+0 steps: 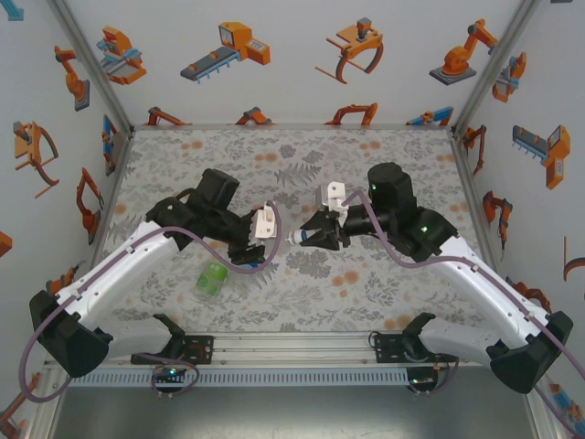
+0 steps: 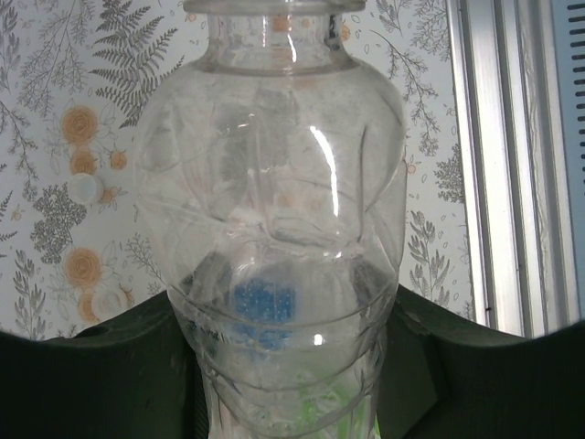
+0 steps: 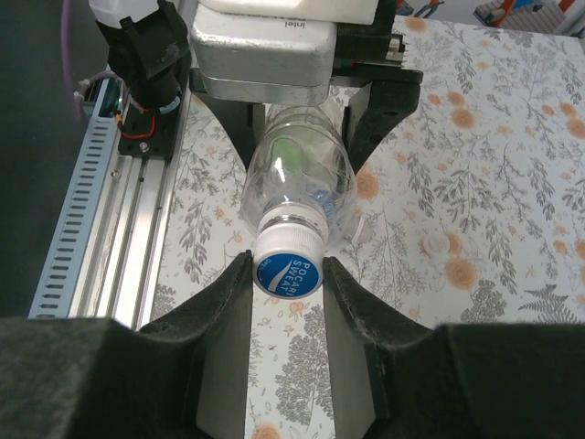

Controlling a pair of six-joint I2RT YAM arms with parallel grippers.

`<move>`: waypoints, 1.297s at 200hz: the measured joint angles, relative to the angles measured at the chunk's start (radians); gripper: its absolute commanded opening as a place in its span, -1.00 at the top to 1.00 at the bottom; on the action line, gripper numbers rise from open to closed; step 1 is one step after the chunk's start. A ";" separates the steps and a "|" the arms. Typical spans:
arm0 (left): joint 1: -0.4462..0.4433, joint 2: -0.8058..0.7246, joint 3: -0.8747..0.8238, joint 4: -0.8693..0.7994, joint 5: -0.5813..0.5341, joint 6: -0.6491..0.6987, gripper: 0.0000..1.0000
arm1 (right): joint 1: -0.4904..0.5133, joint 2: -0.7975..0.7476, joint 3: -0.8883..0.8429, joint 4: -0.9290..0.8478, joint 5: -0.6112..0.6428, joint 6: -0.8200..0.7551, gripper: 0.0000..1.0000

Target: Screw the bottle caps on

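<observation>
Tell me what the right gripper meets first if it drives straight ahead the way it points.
The right gripper meets the cap in its grip at once; right behind it, apparently in line, is the bottle held by the left gripper.

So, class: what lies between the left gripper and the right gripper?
A clear bottle, held sideways: the left gripper clamps its body, and the right gripper is closed on its cap. The right wrist view shows it.
</observation>
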 measured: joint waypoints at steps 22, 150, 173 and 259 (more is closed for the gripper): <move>0.000 0.000 0.000 -0.002 0.010 -0.001 1.00 | 0.001 -0.001 0.000 -0.001 -0.008 -0.039 1.00; -0.011 0.018 0.018 -0.042 0.037 -0.001 1.00 | 0.034 -0.015 0.001 -0.059 -0.015 -0.277 1.00; -0.011 0.016 0.018 -0.027 0.016 -0.001 1.00 | 0.034 -0.011 -0.002 -0.021 0.025 -0.116 1.00; -0.010 -0.007 -0.055 0.122 -0.191 0.000 1.00 | 0.018 0.059 -0.053 0.150 0.332 1.033 1.00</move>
